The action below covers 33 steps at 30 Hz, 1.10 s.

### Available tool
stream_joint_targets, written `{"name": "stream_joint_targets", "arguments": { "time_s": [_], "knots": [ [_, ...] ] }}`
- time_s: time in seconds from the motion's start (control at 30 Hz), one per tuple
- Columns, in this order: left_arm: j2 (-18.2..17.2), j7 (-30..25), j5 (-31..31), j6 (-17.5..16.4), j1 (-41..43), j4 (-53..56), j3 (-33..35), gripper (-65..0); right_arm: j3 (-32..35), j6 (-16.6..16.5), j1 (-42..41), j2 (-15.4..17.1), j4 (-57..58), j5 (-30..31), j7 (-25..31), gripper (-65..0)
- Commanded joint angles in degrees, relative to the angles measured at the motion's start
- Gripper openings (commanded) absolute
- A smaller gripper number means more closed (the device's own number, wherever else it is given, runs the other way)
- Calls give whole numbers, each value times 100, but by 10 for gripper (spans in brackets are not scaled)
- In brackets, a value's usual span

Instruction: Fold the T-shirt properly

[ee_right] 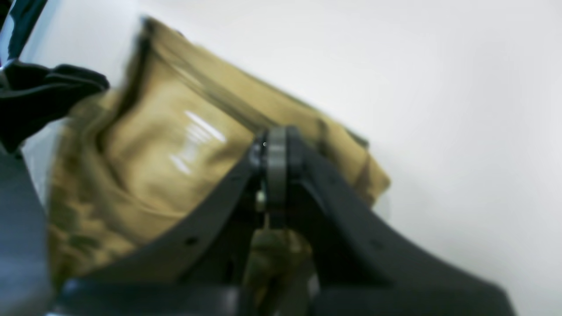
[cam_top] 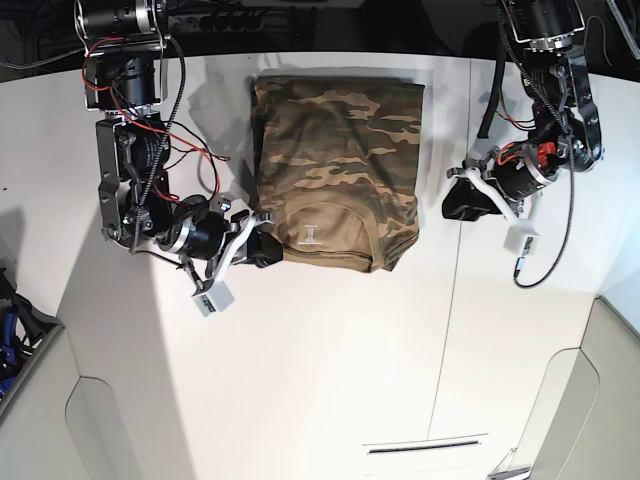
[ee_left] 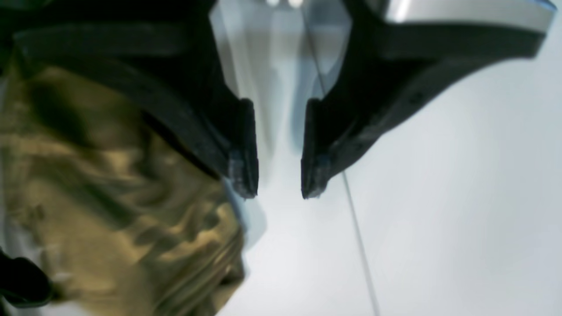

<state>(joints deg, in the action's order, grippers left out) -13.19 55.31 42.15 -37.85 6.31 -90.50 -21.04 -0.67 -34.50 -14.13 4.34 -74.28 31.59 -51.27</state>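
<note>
The right gripper is sitting at 9 o'clock of the table, jaws pressed together, empty, above the edge of the folded T-shirt lying toward 12. At 3 o'clock, the left gripper is hovering spread, holding nothing.

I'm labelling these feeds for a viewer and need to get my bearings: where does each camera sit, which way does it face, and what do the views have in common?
Left wrist: on the left arm, looking along the open left tool at the white table; T-shirt edge beside it.
Right wrist: on the right arm, looking past the right tool, shut above the T-shirt's edge.
Base: overhead, facing down at the table; both arms show, right tool at the T-shirt, left tool clear of it.
Shared: all three show the T-shirt and table.
</note>
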Motion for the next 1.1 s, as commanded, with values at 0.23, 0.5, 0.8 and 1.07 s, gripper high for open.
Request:
{"name": "stream_joint_targets", "arguments": {
  "time_s": [0.23,0.5,0.8,1.07],
  "knots": [
    [-334,179,1021,-215,496,-142,-898,-471,-96,-22,205,205,-1211,476,-321,-650],
    [-332,197,1425,-215,1325,-142,-1582,-471,-660,-24,1176,262,-1655,850,-597,-650],
    [-326,321,1716,-215,2236,-142,-1928,-471,-1843,-48,2435,264,-2306,2122,-1314,-650],
    [-9,457,1659,-215,2944,-144,-1928,-471,-2223,-90,3381,551,-2553,2669,-1633,-650]
  ]
}}
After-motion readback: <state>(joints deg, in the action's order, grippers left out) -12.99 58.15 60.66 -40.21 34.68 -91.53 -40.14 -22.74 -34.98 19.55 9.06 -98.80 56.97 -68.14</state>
